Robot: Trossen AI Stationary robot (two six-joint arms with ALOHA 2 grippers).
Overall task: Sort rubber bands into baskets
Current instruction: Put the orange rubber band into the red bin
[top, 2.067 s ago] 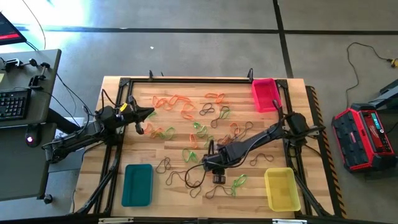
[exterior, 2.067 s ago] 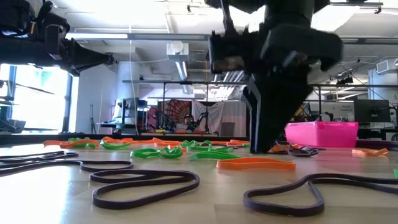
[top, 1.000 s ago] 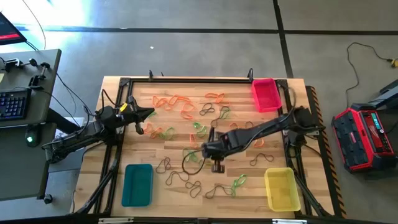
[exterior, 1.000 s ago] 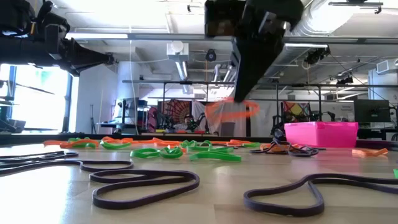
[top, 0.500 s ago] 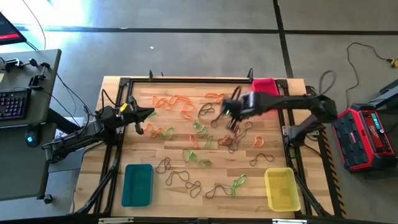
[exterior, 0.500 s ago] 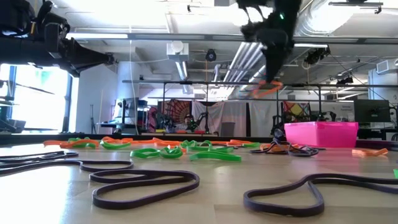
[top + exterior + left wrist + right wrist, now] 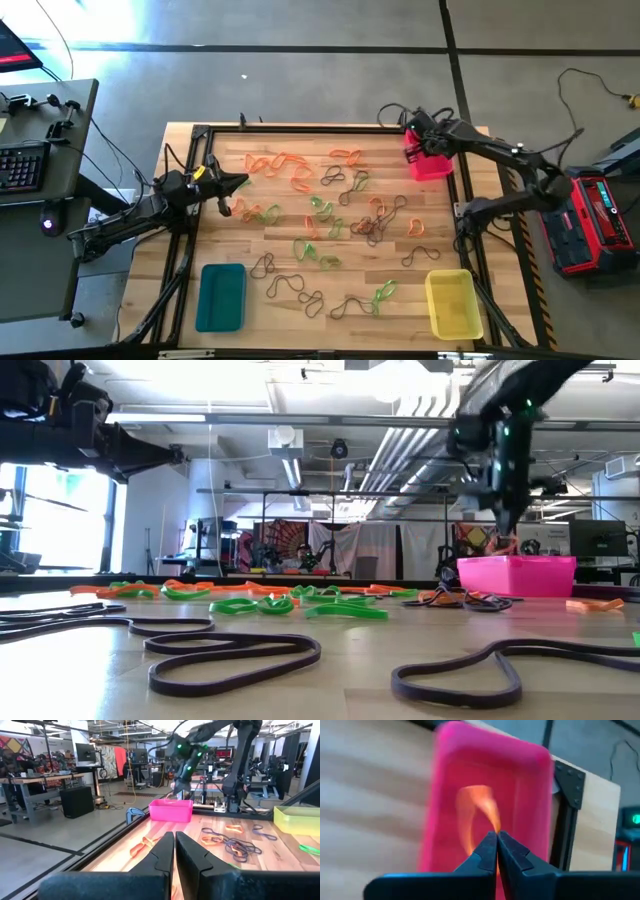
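I have the right tool (image 7: 496, 836) pinched shut on one orange band (image 7: 479, 809), hanging it over the pink basket (image 7: 428, 160) at the far right corner of the tabletop (image 7: 270, 230). The band droops in a loose loop below the tips, so I judge it nearly weightless, limp and a bit grippy: it should drop free once I part the fingers, though it could cling to a pad. With ones lying flat, I would pinch a single strand at the loop's edge, away from its neighbours, since the tangled ones will likely drag each other along.

The left tool (image 7: 174, 851) waits closed and empty above the left side of the tabletop.

Counting from above: three baskets, pink at the far right, teal basket (image 7: 221, 297) near left, yellow basket (image 7: 453, 303) near right. The loose rubber bands (image 7: 320, 215) are spread across the middle; I make out roughly ten orange, about eight green and around ten dark ones, but several overlap, so I cannot give exact figures
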